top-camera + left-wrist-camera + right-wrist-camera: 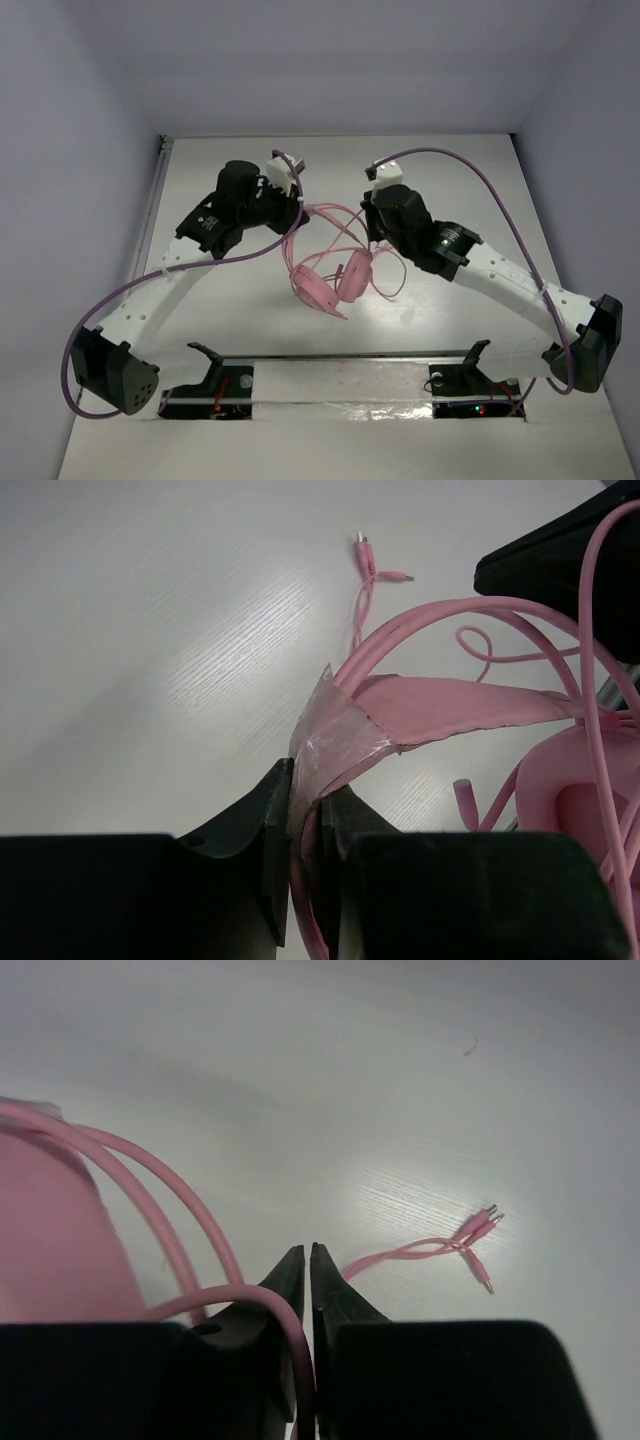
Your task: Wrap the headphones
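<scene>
The headphones (330, 278) are seen at the middle of the table (450, 170). Their taped headband (335, 735) is clamped by the left gripper (305, 820). Their thin cable (250, 1295) is pinched in the right gripper (308, 1280), and the plugs (480, 1225) are laid on the table.

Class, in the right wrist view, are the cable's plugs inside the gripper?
No, the plugs lie on the table, apart from the right gripper.

The thin double headband of the pink over-ear headphones (460, 702) is clamped between the closed fingers of the black two-finger hand (305, 790). A round padded cup (590, 780) is seen at right. The thin pink cable (362, 605) and its plugs are seen lying on the white surface (150, 630).
</scene>
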Controlling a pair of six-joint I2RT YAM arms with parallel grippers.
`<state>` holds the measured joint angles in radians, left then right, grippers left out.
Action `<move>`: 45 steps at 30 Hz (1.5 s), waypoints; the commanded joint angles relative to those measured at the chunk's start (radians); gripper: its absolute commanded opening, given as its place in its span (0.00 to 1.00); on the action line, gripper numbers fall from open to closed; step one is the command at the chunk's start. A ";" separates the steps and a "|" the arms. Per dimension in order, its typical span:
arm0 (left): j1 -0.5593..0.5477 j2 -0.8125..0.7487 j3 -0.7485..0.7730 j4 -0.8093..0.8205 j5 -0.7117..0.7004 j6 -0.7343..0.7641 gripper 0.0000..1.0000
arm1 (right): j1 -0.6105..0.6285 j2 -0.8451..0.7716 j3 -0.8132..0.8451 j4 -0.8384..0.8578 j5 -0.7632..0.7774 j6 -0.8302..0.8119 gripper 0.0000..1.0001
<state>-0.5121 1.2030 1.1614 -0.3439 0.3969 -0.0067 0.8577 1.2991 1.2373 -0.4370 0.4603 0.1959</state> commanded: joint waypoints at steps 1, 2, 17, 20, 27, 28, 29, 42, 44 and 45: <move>0.071 -0.036 0.012 0.130 0.184 -0.093 0.00 | -0.016 -0.104 -0.068 0.104 0.054 0.065 0.14; 0.072 -0.033 0.006 0.147 0.215 -0.110 0.00 | -0.016 -0.122 -0.068 0.104 0.058 0.077 0.16; 0.179 -0.029 0.053 0.302 0.430 -0.271 0.00 | -0.016 -0.204 -0.283 0.306 -0.103 0.174 0.32; 0.190 -0.039 0.070 0.338 0.450 -0.331 0.00 | -0.016 -0.224 -0.328 0.388 -0.163 0.198 0.32; 0.219 -0.043 0.113 0.460 0.454 -0.493 0.00 | -0.016 -0.224 -0.478 0.680 -0.255 0.224 0.44; 0.219 -0.039 0.119 0.471 0.456 -0.503 0.00 | -0.016 -0.215 -0.498 0.707 -0.268 0.214 0.46; 0.219 -0.036 0.129 0.477 0.459 -0.528 0.00 | -0.016 -0.196 -0.507 0.733 -0.276 0.208 0.48; 0.271 -0.026 0.139 0.626 0.433 -0.710 0.00 | -0.052 -0.020 -0.607 1.119 -0.557 0.253 0.36; 0.271 -0.020 0.149 0.644 0.438 -0.727 0.00 | -0.052 0.041 -0.611 1.165 -0.591 0.276 0.42; 0.271 -0.019 0.150 0.652 0.436 -0.737 0.00 | -0.052 0.081 -0.608 1.199 -0.604 0.280 0.43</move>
<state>-0.2455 1.2022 1.2392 0.1848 0.8341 -0.6388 0.8055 1.3148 0.6464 0.5770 -0.0498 0.4438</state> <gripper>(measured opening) 0.095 0.417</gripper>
